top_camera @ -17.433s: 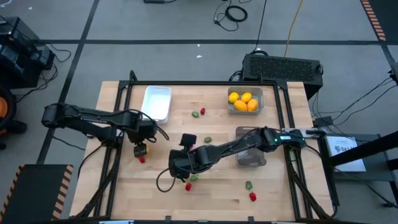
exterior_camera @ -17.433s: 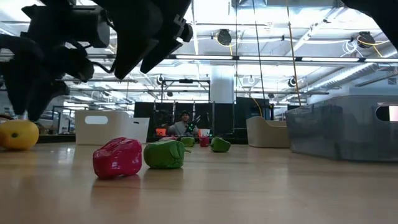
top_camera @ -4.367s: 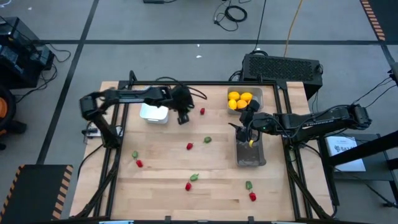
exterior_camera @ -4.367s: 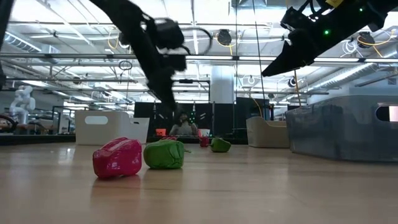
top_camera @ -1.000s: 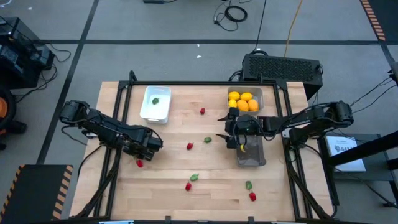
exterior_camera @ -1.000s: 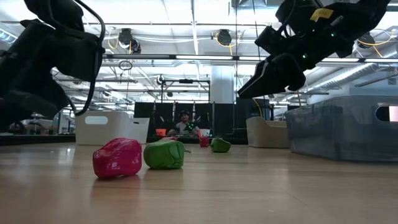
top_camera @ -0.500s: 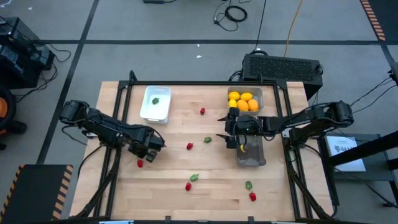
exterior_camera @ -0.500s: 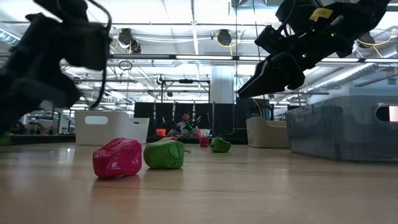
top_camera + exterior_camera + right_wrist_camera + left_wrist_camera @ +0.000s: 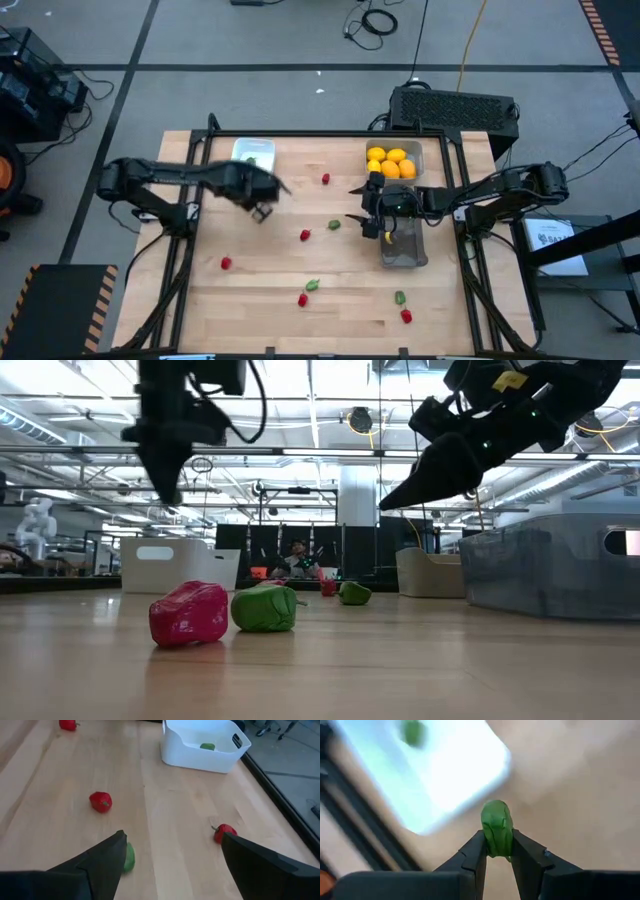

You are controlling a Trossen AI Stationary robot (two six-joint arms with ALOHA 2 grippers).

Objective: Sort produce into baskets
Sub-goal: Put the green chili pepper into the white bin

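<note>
Two arms are reaching over the wooden table (image 9: 330, 270). The left gripper (image 9: 262, 210) is hanging above the table just beside the white basket (image 9: 253, 152), and its wrist view shows the fingers (image 9: 472, 857) squeezing together on a small green pepper, with the white basket lying beyond and one green piece (image 9: 413, 732) resting inside it. The right gripper (image 9: 367, 226) is hovering over the table near the darker grey basket (image 9: 404, 246), its fingers (image 9: 112, 852) standing wide apart and holding nothing; between and past them its wrist view is showing three red pieces (image 9: 100, 801) on the wood and a green piece (image 9: 129, 857) partly hidden by one finger. The pale grey basket (image 9: 396, 176) is sitting at the back of the table on the right side, with yellow-orange lemons (image 9: 389, 162) filling it. Loose produce is lying scattered across the wood: a red berry (image 9: 326, 179) near the back, a red piece (image 9: 305, 235) and a green piece (image 9: 334, 225) near the middle, a red piece (image 9: 226, 263) toward the left, and a red and green pair (image 9: 308, 291) toward the front, with another green and red pair (image 9: 403, 306) at the front right. In the low view a red piece (image 9: 189, 613) and a green piece (image 9: 264, 608) are sitting touching each other.
</note>
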